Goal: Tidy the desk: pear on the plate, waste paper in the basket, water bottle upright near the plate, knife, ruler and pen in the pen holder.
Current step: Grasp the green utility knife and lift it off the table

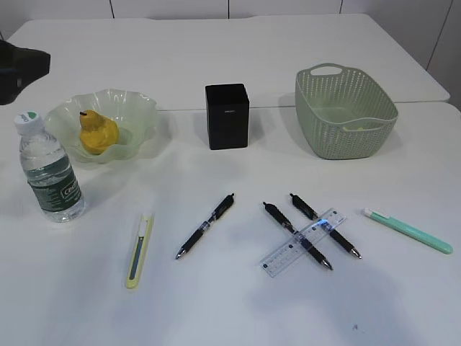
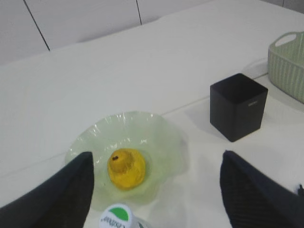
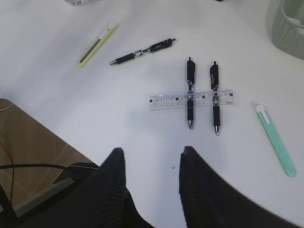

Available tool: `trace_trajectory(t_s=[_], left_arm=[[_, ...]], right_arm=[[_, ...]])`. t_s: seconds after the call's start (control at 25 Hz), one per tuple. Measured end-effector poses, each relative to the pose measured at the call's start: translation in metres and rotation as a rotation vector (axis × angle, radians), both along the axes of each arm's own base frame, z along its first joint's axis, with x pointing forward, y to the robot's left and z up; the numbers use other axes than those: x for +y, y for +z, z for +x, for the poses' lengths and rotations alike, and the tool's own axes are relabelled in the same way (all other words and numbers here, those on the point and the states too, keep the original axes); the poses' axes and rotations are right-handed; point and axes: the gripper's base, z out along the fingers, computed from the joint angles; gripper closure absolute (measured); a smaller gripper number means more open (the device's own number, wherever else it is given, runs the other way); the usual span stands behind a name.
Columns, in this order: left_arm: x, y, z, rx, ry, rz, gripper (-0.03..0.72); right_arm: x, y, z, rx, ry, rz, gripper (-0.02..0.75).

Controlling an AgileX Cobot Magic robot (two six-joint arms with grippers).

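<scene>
A yellow pear (image 1: 97, 133) lies in the pale green plate (image 1: 140, 108). A water bottle (image 1: 49, 169) stands upright in front of the plate. On the table lie a yellow-green knife (image 1: 140, 249), a teal knife (image 1: 408, 231), three black pens (image 1: 206, 225) (image 1: 284, 220) (image 1: 346, 244), and a clear ruler (image 1: 277, 261) across two of them. The black pen holder (image 1: 227, 115) stands at the back middle. My left gripper (image 2: 156, 156) is open and empty, above the plate and bottle cap (image 2: 115, 216). My right gripper (image 3: 152, 156) is open and empty, short of the ruler (image 3: 166, 101).
A green woven basket (image 1: 346, 112) stands at the back right with something pale inside that I cannot make out. A seam between two tables runs behind the plate. The right wrist view shows the table's near edge and a brown floor (image 3: 28, 142).
</scene>
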Motion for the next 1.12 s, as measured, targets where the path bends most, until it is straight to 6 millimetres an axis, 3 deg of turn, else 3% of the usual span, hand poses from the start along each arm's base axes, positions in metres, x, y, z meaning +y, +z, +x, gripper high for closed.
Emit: trace_trajectory(t_s=[0.48,0.84,1.12], left_arm=[[0.000,0.012,-0.021,0.429,0.028,-0.064,0.106],[-0.007,0.010,-0.039,0.670,-0.015,-0.144,0.113],[-0.014,0.008,-0.047,0.779,-0.052,-0.213,0.163]], right_arm=[[0.000,0.000,0.000,-0.001,-0.002,-0.005,0.423],[-0.009,-0.004,0.001,-0.002,-0.024,-0.114,0.423],[-0.015,-0.005,0.002,-0.015,-0.043,-0.181,0.423]])
